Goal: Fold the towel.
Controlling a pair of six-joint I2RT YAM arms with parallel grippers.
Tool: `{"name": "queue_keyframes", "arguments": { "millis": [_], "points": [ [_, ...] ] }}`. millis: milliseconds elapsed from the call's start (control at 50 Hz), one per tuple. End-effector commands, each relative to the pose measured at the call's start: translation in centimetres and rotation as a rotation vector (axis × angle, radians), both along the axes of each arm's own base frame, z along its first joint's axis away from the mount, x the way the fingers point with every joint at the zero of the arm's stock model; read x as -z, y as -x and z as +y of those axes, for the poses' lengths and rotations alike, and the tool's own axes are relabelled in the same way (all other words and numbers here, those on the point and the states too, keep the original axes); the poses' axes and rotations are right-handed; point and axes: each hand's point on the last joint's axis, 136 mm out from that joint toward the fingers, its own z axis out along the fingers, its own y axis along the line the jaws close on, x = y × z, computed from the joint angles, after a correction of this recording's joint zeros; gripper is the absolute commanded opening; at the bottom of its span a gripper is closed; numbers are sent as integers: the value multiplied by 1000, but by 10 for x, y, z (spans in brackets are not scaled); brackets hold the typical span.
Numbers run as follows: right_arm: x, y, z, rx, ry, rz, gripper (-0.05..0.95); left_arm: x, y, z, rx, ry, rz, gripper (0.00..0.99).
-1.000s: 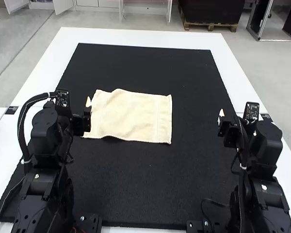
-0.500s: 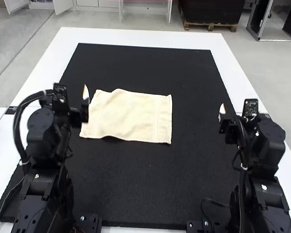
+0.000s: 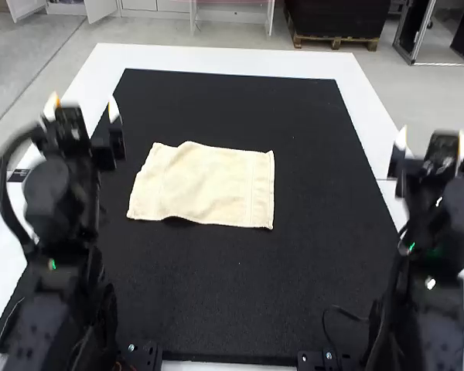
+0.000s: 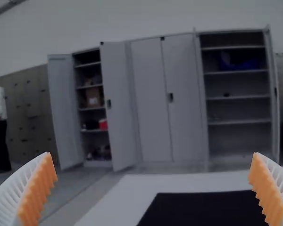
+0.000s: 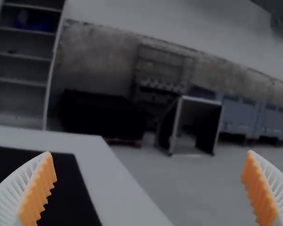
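Closest to us, the left arm (image 3: 62, 255) and the right arm (image 3: 429, 286) are standing at the two near corners of the black mat (image 3: 240, 294), and they are hiding parts of it. A thin black cord (image 3: 340, 310) is curling on the mat just beside the right arm.

A bit farther on, the left gripper (image 3: 83, 107) is pointing away from us. In its wrist view, its white, ribbed fingers with orange pads (image 4: 40, 190) are standing wide apart, and they are holding nothing. The right gripper (image 3: 433, 141) is opening just as wide over by the right side of the table, and it is holding nothing too.

Between the two arms, nearer the left one, the cream towel (image 3: 209, 185) is lying on the mat. It is looking mostly flat, with soft, low bumps. Its left side is slanting, and its far edge is going wavy near the left. Its near edge is lifting a little near the left, and a dark shadow is showing there. A faint stripe is running down near its straight right side. Both grippers are sitting apart from it.

Past the towel, the mat is reaching on, and the white table (image 3: 216, 59) is making a pale border around its far end.
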Motion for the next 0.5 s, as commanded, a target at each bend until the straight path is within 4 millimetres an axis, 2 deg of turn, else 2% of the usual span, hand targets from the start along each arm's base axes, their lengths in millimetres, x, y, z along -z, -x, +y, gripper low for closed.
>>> {"name": "queue_keyframes", "arguments": {
  "millis": [0,40,80,140,200,280,340,400,480],
  "points": [
    [-62,-17,2,-118,-192,-59,905,-63,-16,-8,47,-2,-21,961],
    [-65,-33,-3,-124,-233,-16,907,-73,-32,-9,61,5,14,961],
    [-69,-54,-10,-129,-278,28,907,-80,-56,-11,78,11,72,961],
    [-63,-82,-16,-143,-330,110,907,-86,-84,-8,77,17,128,959],
    [-50,-110,-25,-136,-384,178,907,-84,-116,-6,88,40,186,959],
    [-40,-133,-25,-140,-392,226,905,-78,-148,-5,108,109,227,957],
    [-36,-146,-20,-132,-348,249,902,-66,-166,-1,106,198,254,954],
    [-30,-159,-4,-169,-312,268,902,-42,-181,8,58,239,305,954],
    [-20,-169,11,-195,-309,288,902,-8,-190,15,25,271,391,954]
  ]
}}
